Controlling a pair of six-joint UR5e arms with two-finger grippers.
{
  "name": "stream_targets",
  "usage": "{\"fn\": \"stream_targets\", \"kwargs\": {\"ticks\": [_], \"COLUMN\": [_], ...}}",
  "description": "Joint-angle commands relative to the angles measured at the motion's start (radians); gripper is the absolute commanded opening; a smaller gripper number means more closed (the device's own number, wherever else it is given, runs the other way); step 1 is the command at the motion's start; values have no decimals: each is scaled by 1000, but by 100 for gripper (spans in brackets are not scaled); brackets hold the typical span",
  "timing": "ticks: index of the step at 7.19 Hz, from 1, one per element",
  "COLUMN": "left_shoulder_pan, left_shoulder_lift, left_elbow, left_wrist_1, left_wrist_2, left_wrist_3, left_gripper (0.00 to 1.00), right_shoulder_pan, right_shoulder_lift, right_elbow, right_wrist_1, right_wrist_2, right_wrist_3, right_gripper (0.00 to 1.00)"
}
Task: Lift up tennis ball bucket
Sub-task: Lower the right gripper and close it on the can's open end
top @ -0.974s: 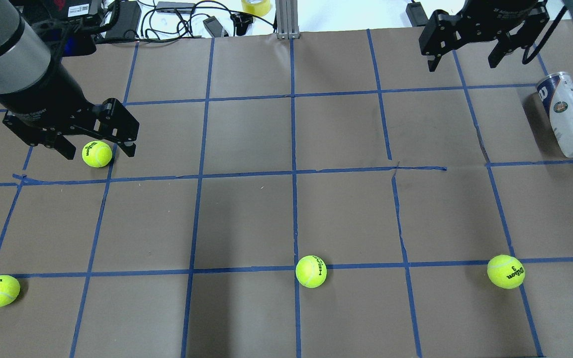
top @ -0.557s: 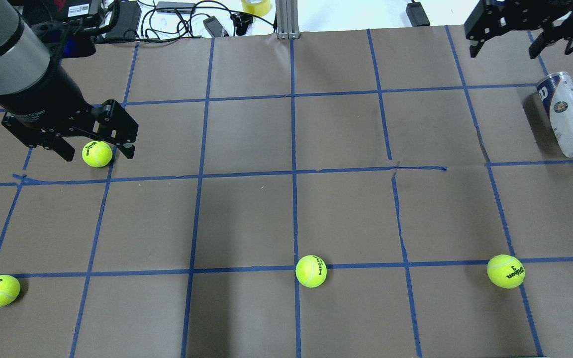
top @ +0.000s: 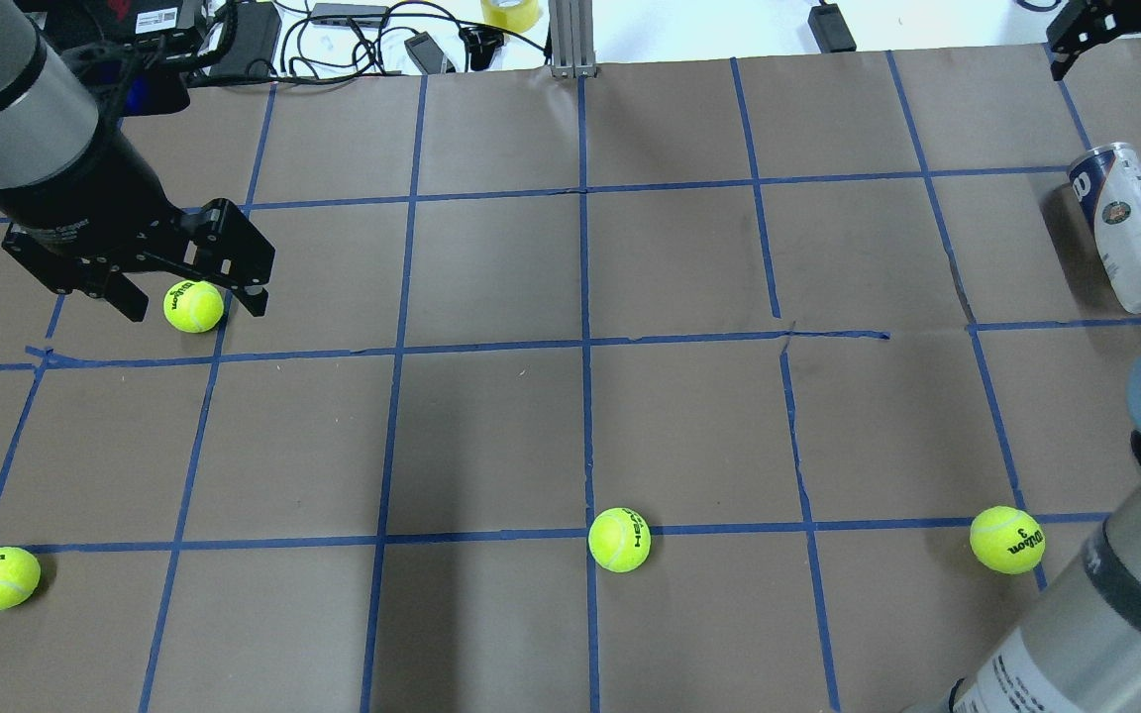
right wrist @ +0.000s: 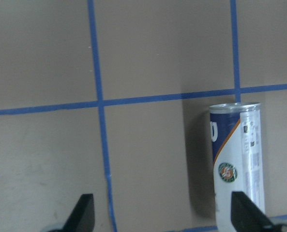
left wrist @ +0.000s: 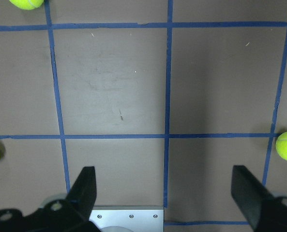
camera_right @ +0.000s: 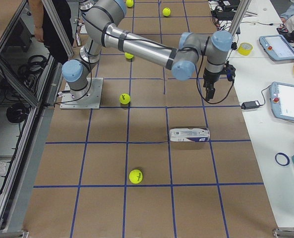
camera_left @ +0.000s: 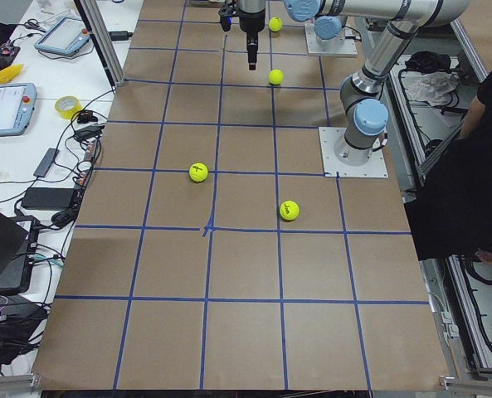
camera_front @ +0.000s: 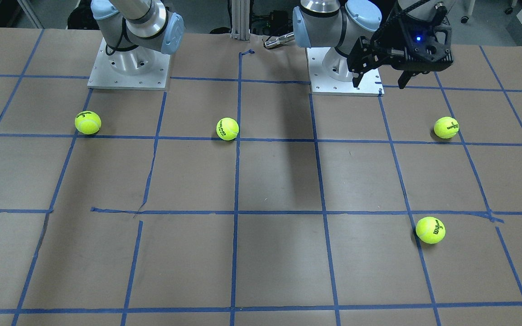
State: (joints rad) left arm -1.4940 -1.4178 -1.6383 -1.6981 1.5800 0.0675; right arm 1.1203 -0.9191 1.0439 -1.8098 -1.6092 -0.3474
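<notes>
One tennis ball bucket [top: 1130, 228], lying on its side at the table's far right. Thin clear plastic, probably empty, so light. It is smooth, will roll, and dents if squeezed. Best hold is across mid-body. Right gripper [right wrist: 162, 212] hovers above, off its far end, jaws wide, holding nothing. Left gripper [camera_front: 380, 81] is likewise spread and empty, well apart at left.

White-navy bucket [top: 1128, 230] (clear end), yellow-green balls [top: 619, 540], blue-gridded brown table [top: 491, 436].

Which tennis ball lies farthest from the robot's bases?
The ball on the robot's left, alone beyond the middle tape line; the others line up nearer the bases.
</notes>
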Motion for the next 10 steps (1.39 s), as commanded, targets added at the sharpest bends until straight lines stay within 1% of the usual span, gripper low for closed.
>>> {"fn": "stream_targets", "kwargs": {"ticks": [1, 2, 5, 7, 9, 10], "left_shoulder_pan": [0, 0, 0, 0, 0, 0], "left_shoulder_lift": [-1, -1, 0, 0, 2, 0], "left_elbow": [0, -2, -12, -12, -12, -12], "left_wrist_1": [0, 0, -3, -3, -5, -5], "left_wrist_2": [0, 2, 2, 3, 3, 3], "left_wrist_3": [0, 0, 2, 2, 3, 3], "left_gripper": [100, 100, 100, 100, 100, 100], "right_shoulder_pan": [-60, -79, -86, -111, -111, -111], "right_shoulder_lift": [152, 178, 226, 249, 247, 246], "right_elbow": [-28, -27, -27, -19, -19, -19], "right_wrist_1": [-127, -131, -157, -177, -172, -175], "right_wrist_2": [2, 9, 15, 11, 15, 34], "right_wrist_3": [-65, -124, -191, -199, -200, -199], "right_gripper": [100, 100, 100, 100, 100, 99]}}
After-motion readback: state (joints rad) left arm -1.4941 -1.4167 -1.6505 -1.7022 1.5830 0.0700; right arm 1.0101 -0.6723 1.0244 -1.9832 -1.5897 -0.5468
